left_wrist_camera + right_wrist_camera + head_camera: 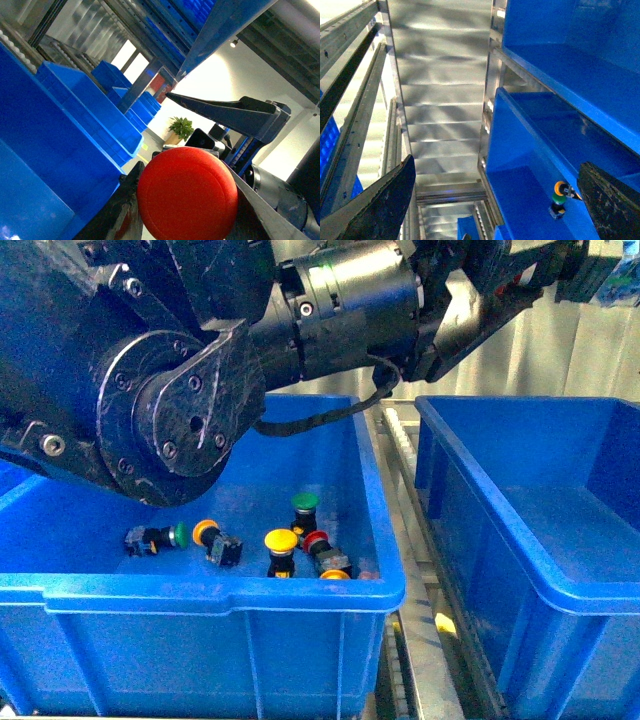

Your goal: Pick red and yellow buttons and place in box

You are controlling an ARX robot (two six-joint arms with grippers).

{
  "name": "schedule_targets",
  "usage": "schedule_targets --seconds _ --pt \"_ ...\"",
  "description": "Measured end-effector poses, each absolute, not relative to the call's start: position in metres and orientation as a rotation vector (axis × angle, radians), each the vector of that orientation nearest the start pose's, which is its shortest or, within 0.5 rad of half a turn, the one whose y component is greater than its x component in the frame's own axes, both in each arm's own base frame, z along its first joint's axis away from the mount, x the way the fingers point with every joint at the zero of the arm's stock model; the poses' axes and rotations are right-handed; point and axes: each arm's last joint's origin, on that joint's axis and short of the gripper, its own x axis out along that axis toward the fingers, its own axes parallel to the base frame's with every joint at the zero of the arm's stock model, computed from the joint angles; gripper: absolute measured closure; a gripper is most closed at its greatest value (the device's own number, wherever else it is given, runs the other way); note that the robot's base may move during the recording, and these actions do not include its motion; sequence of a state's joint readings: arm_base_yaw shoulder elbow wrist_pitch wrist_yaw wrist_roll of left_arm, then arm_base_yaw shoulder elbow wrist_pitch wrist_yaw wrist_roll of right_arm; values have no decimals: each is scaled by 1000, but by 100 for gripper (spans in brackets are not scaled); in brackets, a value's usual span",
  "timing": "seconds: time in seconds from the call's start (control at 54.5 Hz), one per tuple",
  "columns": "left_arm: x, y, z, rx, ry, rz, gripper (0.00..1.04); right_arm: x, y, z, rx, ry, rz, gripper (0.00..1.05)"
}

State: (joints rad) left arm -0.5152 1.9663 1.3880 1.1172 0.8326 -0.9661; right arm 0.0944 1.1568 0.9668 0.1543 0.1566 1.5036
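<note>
My left gripper (186, 200) is shut on a red button (186, 192), whose round cap fills the space between the jaws in the left wrist view. A blue bin (200, 592) at the left of the front view holds loose buttons: a yellow one (281, 540), another yellow one (205, 531), a red one (316, 540) and one more yellow cap (335, 575) by the near wall. An empty blue box (470, 480) stands at the right. My right gripper (495, 210) is open and empty, high above a bin with a yellow button (560, 188).
Two green buttons (304, 502) (179, 534) lie among the others. A black arm (180, 370) crosses the top of the front view. A metal roller rail (400, 440) runs between the bins. More blue bins (75, 100) line the rack.
</note>
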Motion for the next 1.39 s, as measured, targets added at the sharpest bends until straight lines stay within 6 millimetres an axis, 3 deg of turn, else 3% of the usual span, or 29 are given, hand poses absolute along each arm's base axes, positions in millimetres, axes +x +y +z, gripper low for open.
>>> schedule_targets --seconds 0.514,0.825,1.046,1.394 --pt "371 -266 306 -718 146 -1498 72 261 23 347 1517 13 -66 7" --pt "372 -284 284 -745 215 -1476 72 257 11 351 1531 -18 -59 7" --pt "370 -290 282 -748 224 -1482 72 257 9 351 1536 -18 -57 7" --pt "369 -296 291 -747 210 -1491 72 256 4 346 1528 -21 -75 61"
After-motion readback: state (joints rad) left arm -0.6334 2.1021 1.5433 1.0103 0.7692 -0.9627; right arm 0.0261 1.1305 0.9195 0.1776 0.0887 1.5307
